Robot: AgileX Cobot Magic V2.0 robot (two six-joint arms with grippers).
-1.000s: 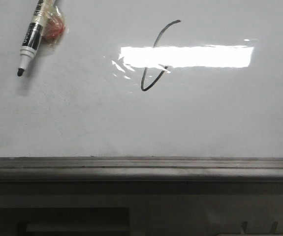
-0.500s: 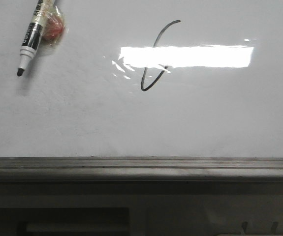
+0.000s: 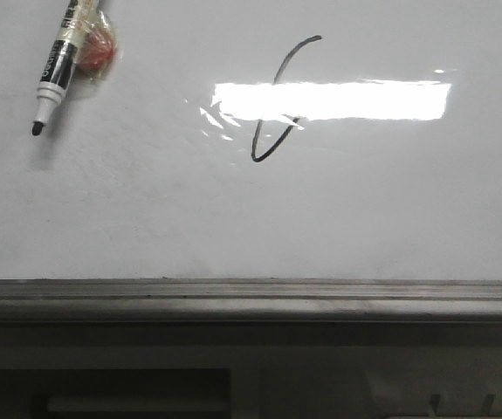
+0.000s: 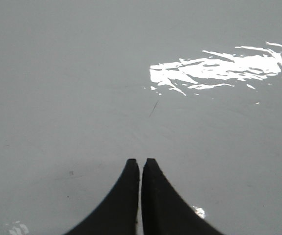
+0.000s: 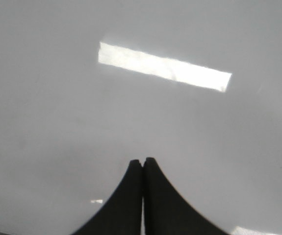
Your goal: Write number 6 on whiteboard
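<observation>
The whiteboard [image 3: 364, 209] fills most of the front view, glossy and faintly smudged. On it is the number 6 [image 3: 253, 148], a thin black slanted stem curling into a narrow loop, partly crossed by a bright glare. A black-and-white marker [image 3: 57, 70] reaches in from the upper left, tip bare and close to the board, well left of the stroke. My left gripper [image 4: 141, 161] is shut with nothing between its fingers, over bare board [image 4: 57, 73]. My right gripper [image 5: 142, 160] is likewise shut and empty over the board [image 5: 42, 107]. Neither gripper shows in the front view.
A grey metal ledge [image 3: 251, 297] runs along the board's lower edge. Clear tape and a reddish lump [image 3: 95, 52] cling to the marker's barrel. A short faint dark mark [image 4: 153, 108] lies on the board below the glare in the left wrist view.
</observation>
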